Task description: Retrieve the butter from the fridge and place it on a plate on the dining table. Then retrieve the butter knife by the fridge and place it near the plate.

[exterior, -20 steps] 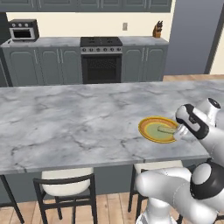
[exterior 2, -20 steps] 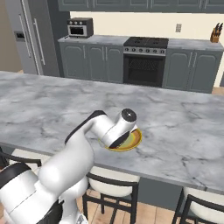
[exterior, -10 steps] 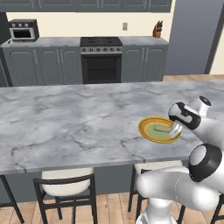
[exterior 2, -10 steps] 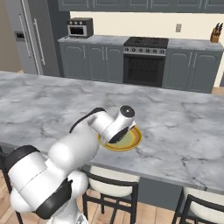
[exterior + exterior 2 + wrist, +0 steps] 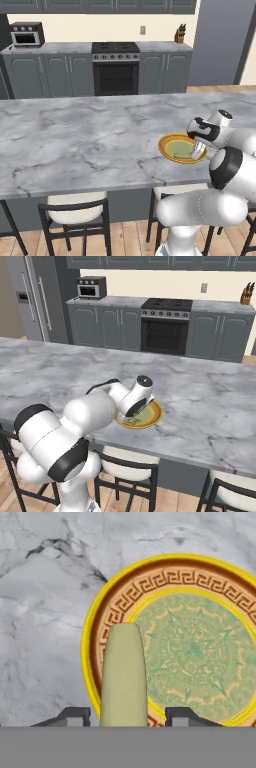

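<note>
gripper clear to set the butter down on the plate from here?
No need, it's already down. The gripper hangs right over the plate, with its fingers open and the butter already lying on the plate, and the plate's green centre looks bare.

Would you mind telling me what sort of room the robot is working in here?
It looks like a rendered home kitchen with an eating island: a black built-in oven range between dark grey cabinets, a small countertop toaster oven, and a long grey-veined marble island counter with stools.
</note>
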Robot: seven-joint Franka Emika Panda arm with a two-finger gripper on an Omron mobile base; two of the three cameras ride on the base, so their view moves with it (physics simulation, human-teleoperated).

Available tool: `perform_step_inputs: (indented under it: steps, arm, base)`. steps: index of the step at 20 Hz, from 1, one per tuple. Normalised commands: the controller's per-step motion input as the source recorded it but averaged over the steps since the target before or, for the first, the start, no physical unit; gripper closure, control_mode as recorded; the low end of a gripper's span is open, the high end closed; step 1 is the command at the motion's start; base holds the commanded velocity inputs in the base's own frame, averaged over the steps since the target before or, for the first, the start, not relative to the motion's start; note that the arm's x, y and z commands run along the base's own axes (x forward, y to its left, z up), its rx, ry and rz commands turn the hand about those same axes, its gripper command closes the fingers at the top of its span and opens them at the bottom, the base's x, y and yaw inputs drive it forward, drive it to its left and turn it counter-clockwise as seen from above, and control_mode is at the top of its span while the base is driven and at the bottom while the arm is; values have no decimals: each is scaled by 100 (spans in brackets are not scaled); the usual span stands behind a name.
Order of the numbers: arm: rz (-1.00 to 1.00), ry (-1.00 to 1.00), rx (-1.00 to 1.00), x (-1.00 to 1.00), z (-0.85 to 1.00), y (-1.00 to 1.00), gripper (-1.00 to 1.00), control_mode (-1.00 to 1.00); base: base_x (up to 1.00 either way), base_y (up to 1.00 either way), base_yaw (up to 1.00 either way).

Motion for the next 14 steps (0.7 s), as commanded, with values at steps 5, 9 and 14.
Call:
perform_step_inputs:
  steps: [5,9,14]
  arm:
    - [5,0,-1,37,-8,-3,-100,-100]
    - [6,0,0,39,-1,-13,-100,-100]
    - [1,0,-4,-24,55,-1,-100,-100]
  base:
    - [0,0,0]
    - [0,0,0]
    - [0,0,0]
